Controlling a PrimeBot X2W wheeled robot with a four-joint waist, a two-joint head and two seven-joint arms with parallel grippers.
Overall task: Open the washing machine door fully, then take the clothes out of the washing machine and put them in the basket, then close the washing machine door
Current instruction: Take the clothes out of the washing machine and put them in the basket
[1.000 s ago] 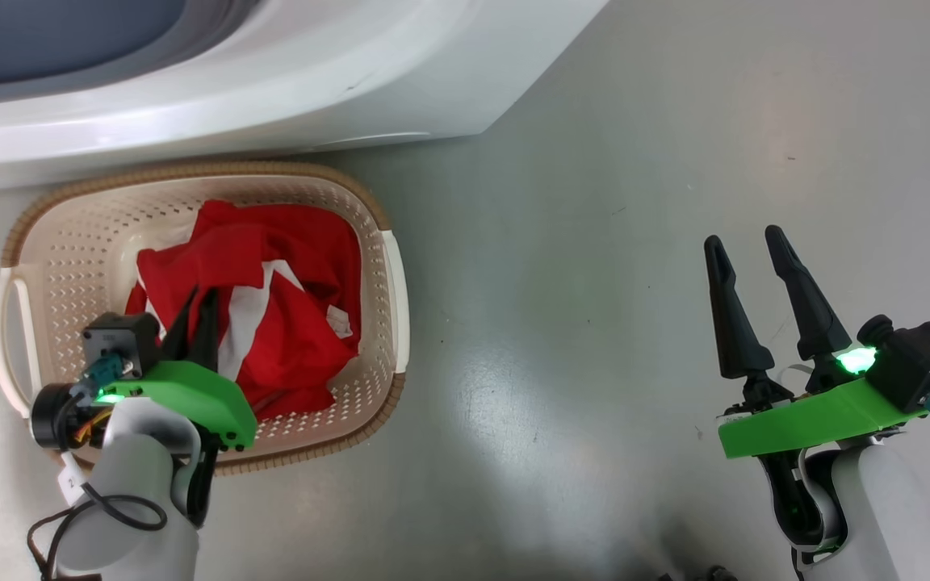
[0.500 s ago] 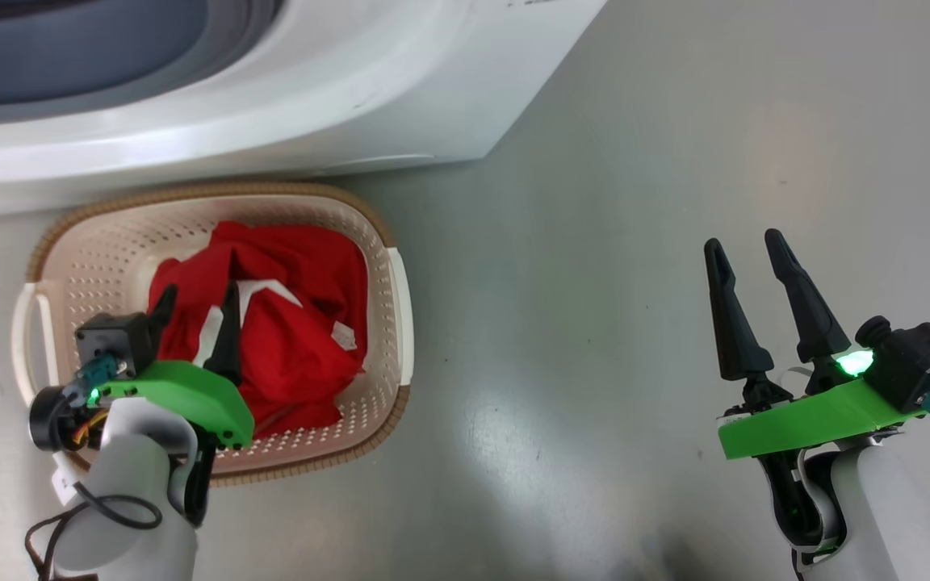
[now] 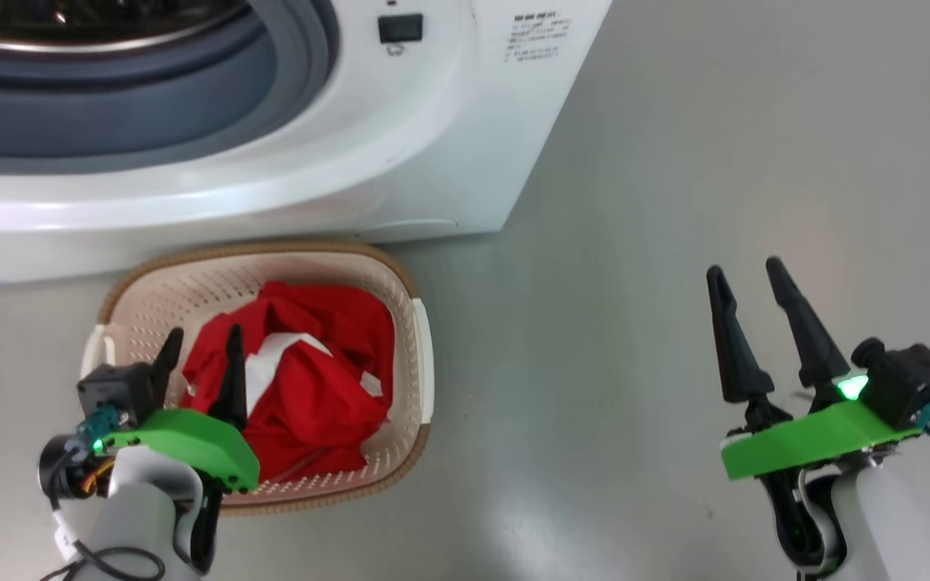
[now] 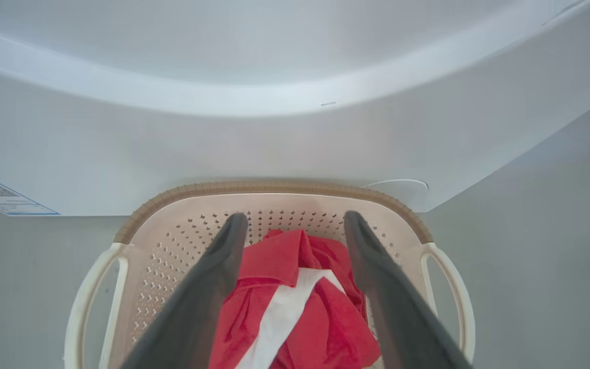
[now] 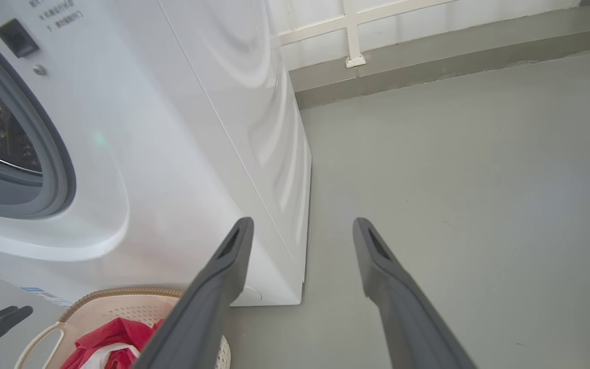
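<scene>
The red clothes [image 3: 312, 387] with white stripes lie bunched in the cream basket [image 3: 412, 290], which stands on the floor against the washing machine [image 3: 400, 161]. My left gripper [image 3: 200, 343] hovers open over the basket's left half, nothing between its fingers; its wrist view looks down on the clothes [image 4: 295, 307] and the basket [image 4: 274, 188]. My right gripper [image 3: 743, 274] is open and empty over bare floor far to the right. The washing machine door is out of view; the grey gasket [image 3: 303, 48] of the open drum mouth shows.
Grey floor [image 3: 634, 242] stretches to the right of the washer. In the right wrist view the washer's side panel [image 5: 254, 128] runs back to a wall with a white frame [image 5: 351, 31]. A blue label [image 4: 3, 195] sits low on the washer's front.
My left gripper has opened from shut on the clothes and let them lie in the basket. The head view has tilted up, showing more of the washer. The right arm has risen a little.
</scene>
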